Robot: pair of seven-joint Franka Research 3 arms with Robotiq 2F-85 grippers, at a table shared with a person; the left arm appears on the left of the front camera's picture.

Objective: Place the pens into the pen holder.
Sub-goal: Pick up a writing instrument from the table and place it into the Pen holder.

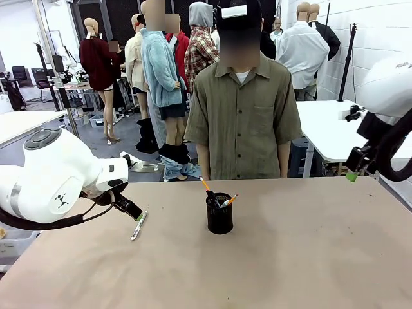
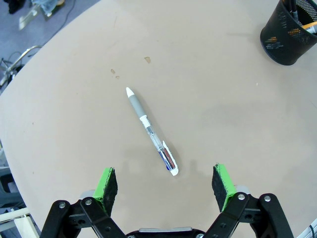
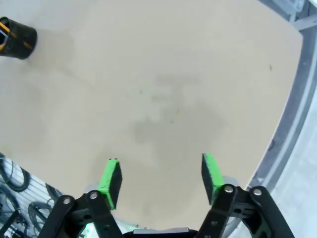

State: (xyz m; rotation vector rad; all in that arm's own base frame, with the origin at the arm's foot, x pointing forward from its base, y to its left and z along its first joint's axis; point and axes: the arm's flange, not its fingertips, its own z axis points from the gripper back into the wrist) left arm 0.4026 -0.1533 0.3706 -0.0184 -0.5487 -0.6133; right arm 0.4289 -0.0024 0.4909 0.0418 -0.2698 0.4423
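While one pen is left lying loose, the brown tabletop (image 1: 290, 257) carries little else, and a person (image 1: 244, 116) in an olive shirt stands at its far edge, at 12 o'clock from the camera, hands out of sight. Of the two white arms, the left reaches in from 9 o'clock and is by far the nearer to the work; the right hangs high at 3 o'clock, well apart from everything. The black mesh pen holder (image 1: 219, 214) stands upright near the middle of the tabletop, with two orange pencils (image 1: 205, 185) leaning out of it toward 11 and 1 o'clock. The loose whitish-silver pen (image 1: 139, 225) lies flat at about 9 o'clock from the holder, well clear of it. The left end effector (image 2: 164, 179) hovers just beside that pen with its jaws spread wide and nothing between them. In the left wrist view the pen's long axis runs from 11 o'clock at its white tip to 5 o'clock at its clipped end, which sits just ahead of the gap at 12 o'clock. I judge the wrist needs some roll so that the pads (image 2: 106, 184) close across the barrel. The right end effector (image 3: 160, 166) is also parted and empty over bare tabletop.
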